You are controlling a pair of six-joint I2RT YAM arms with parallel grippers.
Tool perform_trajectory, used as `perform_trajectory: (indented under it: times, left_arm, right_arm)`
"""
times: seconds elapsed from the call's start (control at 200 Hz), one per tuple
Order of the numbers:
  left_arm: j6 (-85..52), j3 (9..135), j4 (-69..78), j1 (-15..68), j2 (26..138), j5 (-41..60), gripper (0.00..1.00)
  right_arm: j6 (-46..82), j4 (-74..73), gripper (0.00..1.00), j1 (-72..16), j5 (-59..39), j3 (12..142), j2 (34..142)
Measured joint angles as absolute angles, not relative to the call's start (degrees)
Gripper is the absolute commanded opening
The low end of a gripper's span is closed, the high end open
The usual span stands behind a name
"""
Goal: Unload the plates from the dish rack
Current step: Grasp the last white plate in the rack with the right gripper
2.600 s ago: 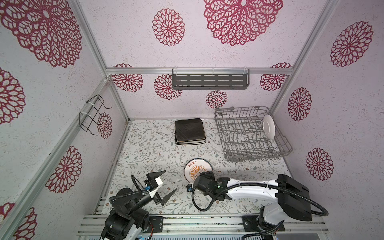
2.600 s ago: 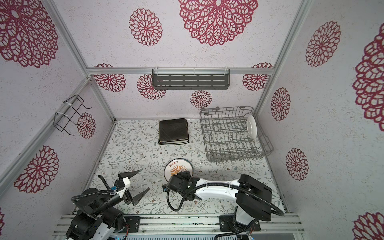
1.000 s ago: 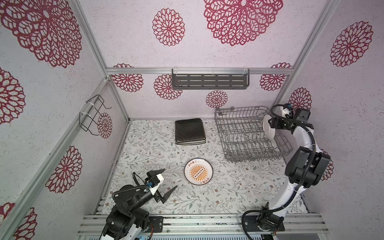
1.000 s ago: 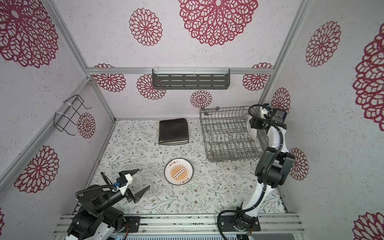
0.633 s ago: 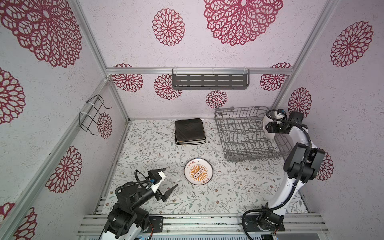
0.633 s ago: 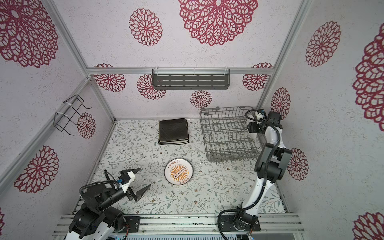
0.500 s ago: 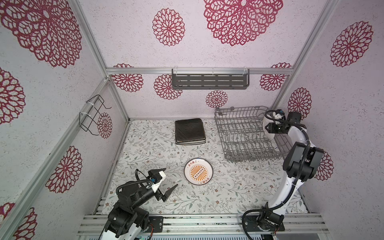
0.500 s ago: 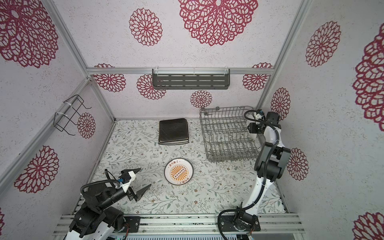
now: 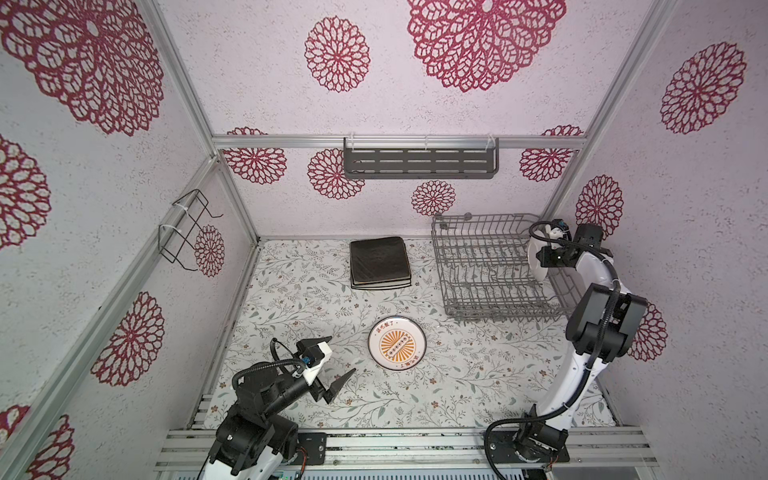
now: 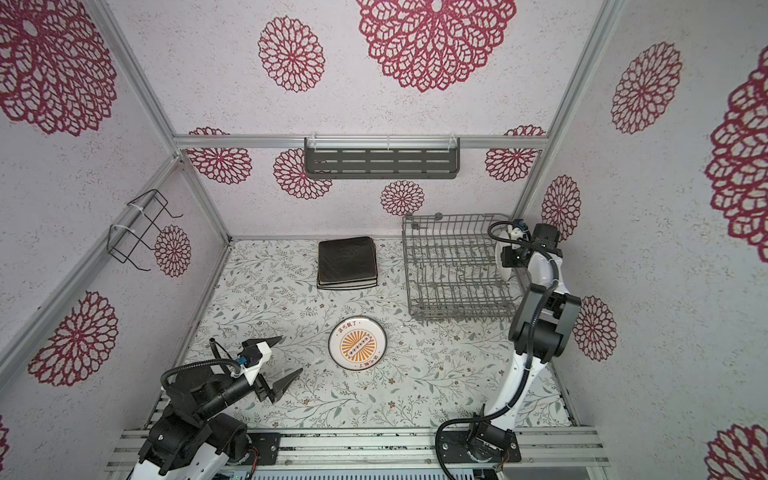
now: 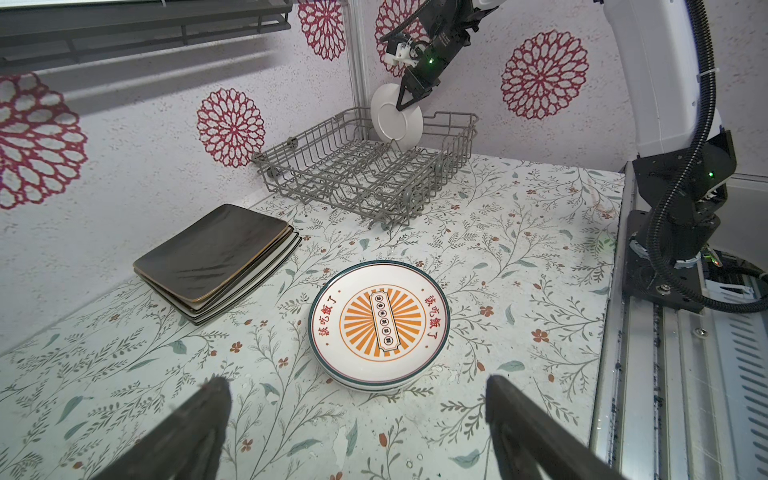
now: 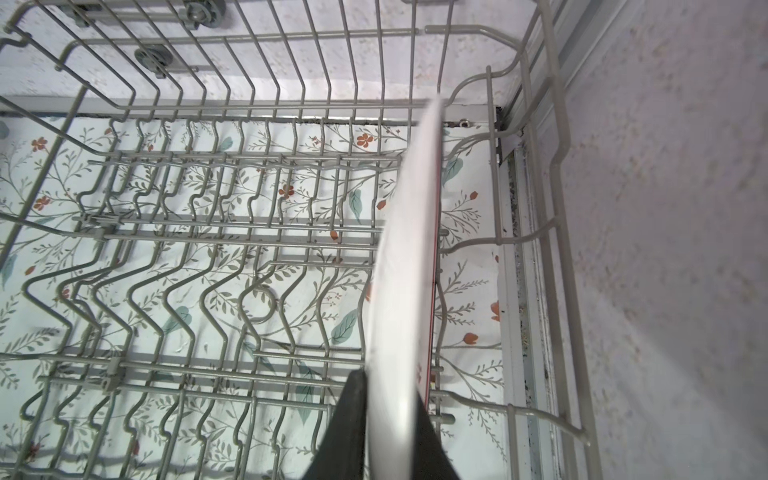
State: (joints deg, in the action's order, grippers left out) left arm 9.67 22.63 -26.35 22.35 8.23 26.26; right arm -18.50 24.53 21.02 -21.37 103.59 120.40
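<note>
Jaws of the right gripper (image 12: 388, 388) are clenched on the rim of the one white round plate (image 12: 405, 249) in the dish rack (image 9: 490, 216), standing on edge at its right end; only its plain back shows. Jaws of the left gripper (image 9: 340, 354) are spread wide, released, above the near left of the desk (image 9: 478, 374). Two piles lie on the desk: round printed plates (image 9: 397, 343) in the middle, square plates (image 9: 379, 259) far, black on top; the number in each is hard to count
</note>
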Motion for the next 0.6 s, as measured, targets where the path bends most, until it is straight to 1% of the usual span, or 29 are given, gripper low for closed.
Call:
perform_trajectory:
  times: [0.14,0.355,0.485,0.6]
  left_arm:
    - [9.7,22.6,-26.3,22.3,7.7,26.3,0.97]
    - [9.7,22.5,-26.3,22.3,6.6,26.4,0.97]
    - [9.7,22.5,-26.3,22.3,5.5,26.5,0.97]
    - [9.7,22.5,-26.3,22.3,4.4,26.6,0.97]
  right_arm:
    - [-18.8,26.4,0.08,21.0,-23.0,104.4,120.4]
    - [-19.4,30.1,0.07,20.5,-23.1,105.8,119.7]
    - [-20.0,31.9,0.07,18.0,-22.1,106.0,115.3]
    - [-21.7,32.5,0.07,13.0,-20.4,107.1,108.6]
